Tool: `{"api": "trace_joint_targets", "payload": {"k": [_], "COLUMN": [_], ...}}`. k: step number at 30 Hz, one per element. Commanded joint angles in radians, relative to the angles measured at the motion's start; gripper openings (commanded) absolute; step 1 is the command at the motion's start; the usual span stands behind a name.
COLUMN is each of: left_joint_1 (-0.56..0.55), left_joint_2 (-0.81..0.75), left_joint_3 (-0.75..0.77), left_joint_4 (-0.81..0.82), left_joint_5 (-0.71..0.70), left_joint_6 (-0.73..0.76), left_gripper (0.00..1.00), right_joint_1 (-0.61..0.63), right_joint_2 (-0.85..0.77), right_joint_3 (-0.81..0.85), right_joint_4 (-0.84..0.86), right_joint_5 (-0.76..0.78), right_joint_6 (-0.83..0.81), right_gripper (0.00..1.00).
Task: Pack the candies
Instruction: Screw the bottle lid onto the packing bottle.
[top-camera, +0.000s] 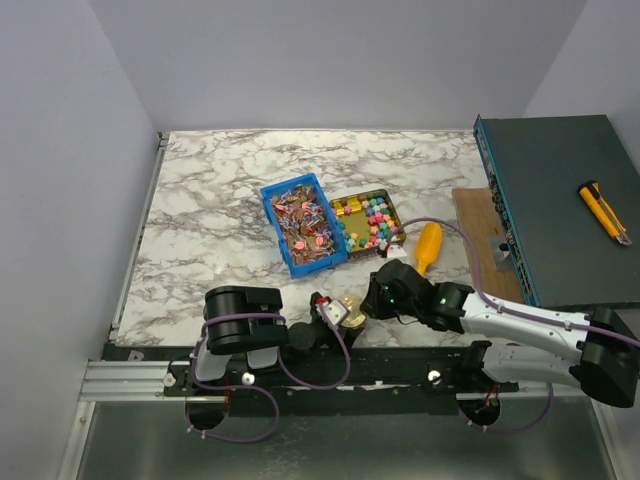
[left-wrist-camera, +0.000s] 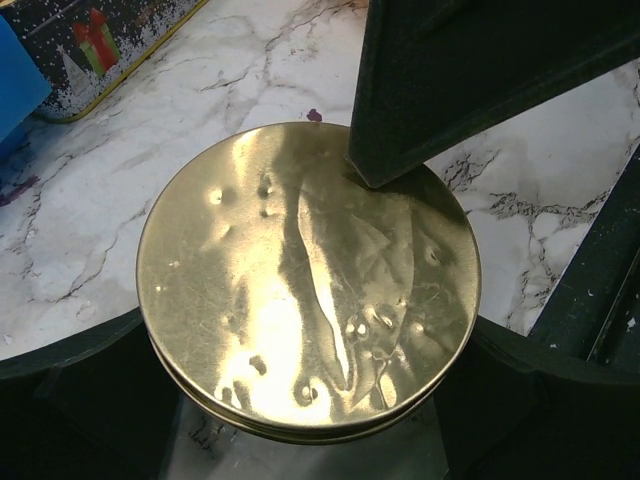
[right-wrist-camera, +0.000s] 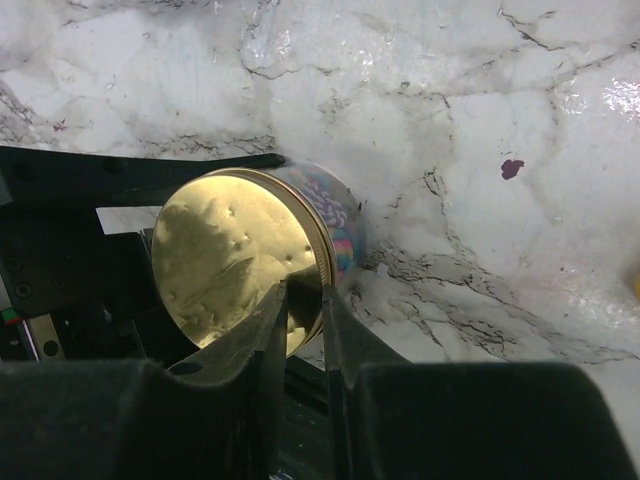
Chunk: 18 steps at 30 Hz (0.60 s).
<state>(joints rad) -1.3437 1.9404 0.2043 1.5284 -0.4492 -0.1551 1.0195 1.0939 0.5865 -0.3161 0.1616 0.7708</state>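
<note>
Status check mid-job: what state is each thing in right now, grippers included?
blue bin: open, filled with wrapped candies.
rectangular tin: open, holding chunky candies.
round tin: lidded, clamped by left gripper.
gold lid: on round tin, rim pinched by right gripper.
scoop: lying free on table.
left gripper: shut on round tin.
right gripper: shut on gold lid.
</note>
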Motion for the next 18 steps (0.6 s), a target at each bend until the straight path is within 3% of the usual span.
{"api": "trace_joint_targets", "payload": {"k": [1, 10, 18], "left_joint_1": [0.021, 0.021, 0.020], "left_joint_2": [0.025, 0.036, 0.037], "left_joint_3": [-0.032, -0.033, -0.032], "left_joint_4": [0.069, 0.069, 0.069], "left_joint_5": [-0.097, -0.100, -0.074], "left_joint_6": [-0.040, -0.042, -0.034], "left_gripper": [0.90, 0.90, 0.90], "right_joint_1": [0.023, 0.024, 0.025], "right_joint_2": [0.007, -0.033, 0.003], "right_joint_3": [-0.032, 0.104, 0.269], "right_joint_4": [-0.135, -0.281, -0.363], "right_joint_5": [-0.154, -0.118, 0.059], "right_joint_6": [0.013, -0.020, -0.044], "right_gripper": [0.20, 0.20, 0.23]}}
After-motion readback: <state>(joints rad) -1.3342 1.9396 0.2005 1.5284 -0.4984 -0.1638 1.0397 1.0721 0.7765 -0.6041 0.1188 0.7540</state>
